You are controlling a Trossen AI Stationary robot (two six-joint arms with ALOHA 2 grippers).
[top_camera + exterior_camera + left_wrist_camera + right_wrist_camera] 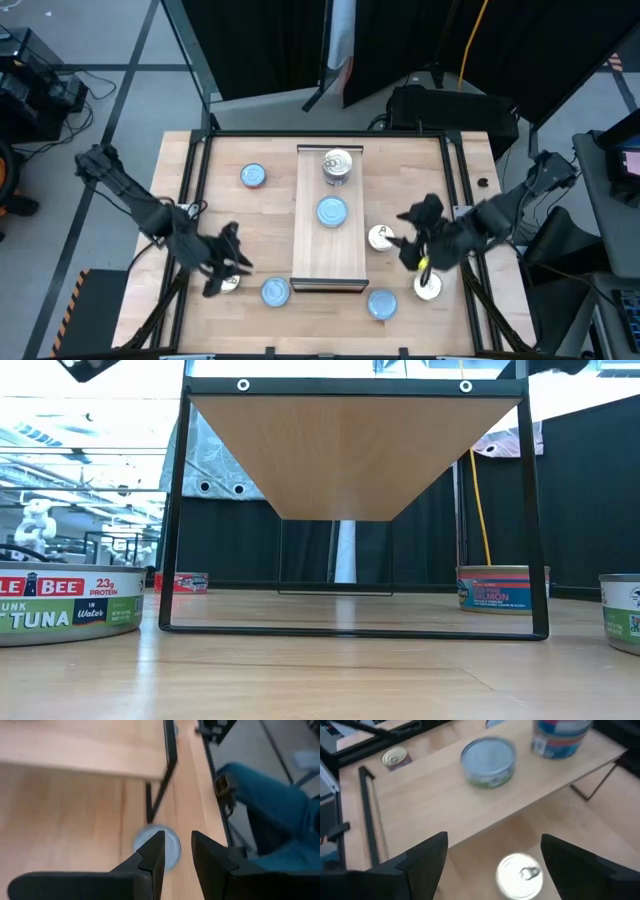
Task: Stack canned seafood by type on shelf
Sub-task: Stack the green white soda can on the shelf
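Above the desk [230,305], the shelf [305,255] stands as a raised board running down the middle, carrying a blue-topped can [332,211] at its centre and a silver pull-tab stack [338,165] at its far end. Other cans sit loose on the desk around it: blue ones at the far left [253,176], near left [275,292] and near right [382,305], and two pale ones on the right [380,237] [428,286].

On the shelf's right, the right gripper [492,865] hangs with its jaws wide and empty over a silver pull-tab can [520,876] that lies on the desk just beside the shelf edge. This does not look like the pick in hand. To pick this can well, I would centre the can between the fingers before dropping, since in the wrist view it sits toward one finger. Come straight down, keep the shelf-side finger clear of the board edge, and close low on the can wall, not on the rim. Lift fully above shelf height before crossing, then set it squarely on the matching silver stack.

Left of the shelf, the left gripper [176,851] hovers with narrow jaws holding nothing, above a blue can [157,845] near the shelf's leg.
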